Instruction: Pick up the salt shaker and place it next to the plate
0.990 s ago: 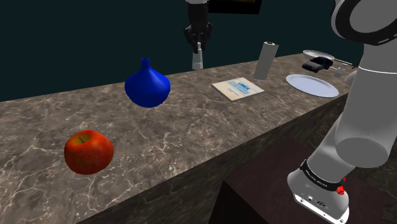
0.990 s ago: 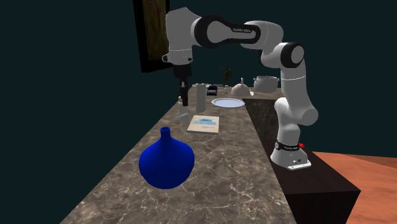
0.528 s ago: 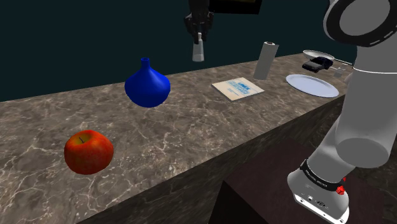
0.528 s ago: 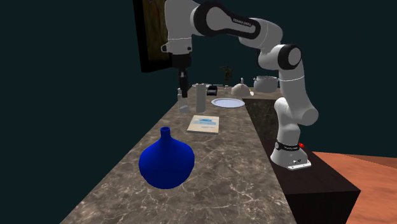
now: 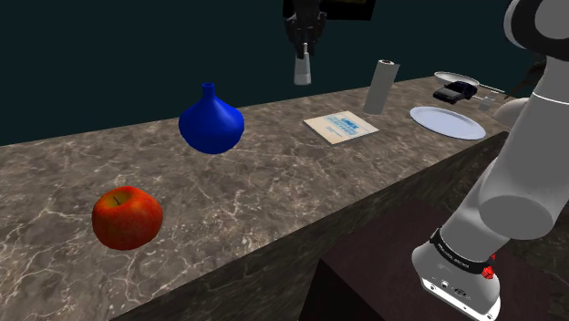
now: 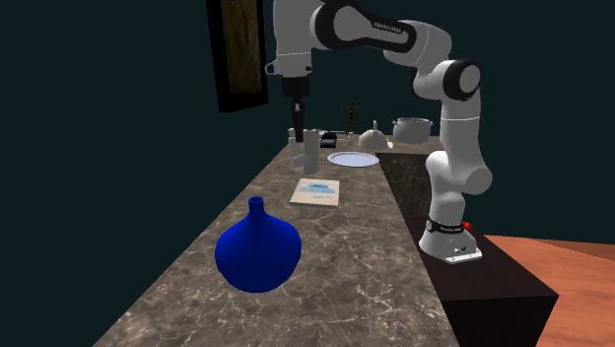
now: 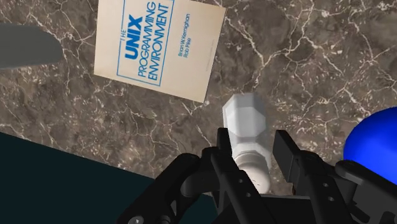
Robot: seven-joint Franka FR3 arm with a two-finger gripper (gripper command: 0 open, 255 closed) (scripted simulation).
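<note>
One salt shaker (image 7: 245, 118) (pale, faceted) clasped in my gripper (image 7: 252, 151), high above the counter (image 7: 305, 57), book (image 7: 159, 44) and vase (image 7: 375, 137) nearby.

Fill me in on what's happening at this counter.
The robot arm's black gripper is shut on a pale salt shaker and holds it in the air above the marble counter, close to the book. The white plate lies farther along, toward the shoulder view's right, past a grey cylinder. The shaker is not yet set down beside it.
</note>
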